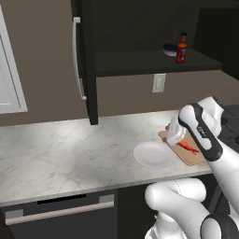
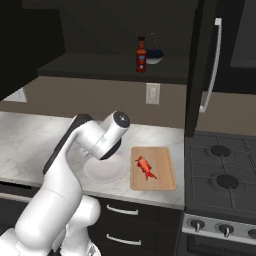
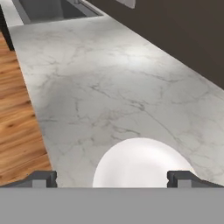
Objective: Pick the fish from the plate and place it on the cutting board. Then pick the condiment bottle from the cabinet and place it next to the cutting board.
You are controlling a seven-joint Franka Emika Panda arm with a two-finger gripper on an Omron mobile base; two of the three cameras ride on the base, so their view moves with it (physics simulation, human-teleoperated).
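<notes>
Fingertips point(image 3: 43, 178) wide over plate point(image 3: 140, 164)

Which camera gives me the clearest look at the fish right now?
The right base view: the fish lies in full, unobstructed, on the cutting board. In the left base view the fish is partly hidden behind the arm.

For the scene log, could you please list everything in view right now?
Slender red-orange fish: one, on the board.
Tan wooden cutting board: one, on the counter beside the stove.
Round white plate: one, bare, left of the board.
Red condiment bottle with red cap: one, upright on the shelf.
Dark blue bowl: one, by the bottle.
Dark wall cabinet: one, door open.
Black stove: one.
Claw: open, above the plate.
</notes>
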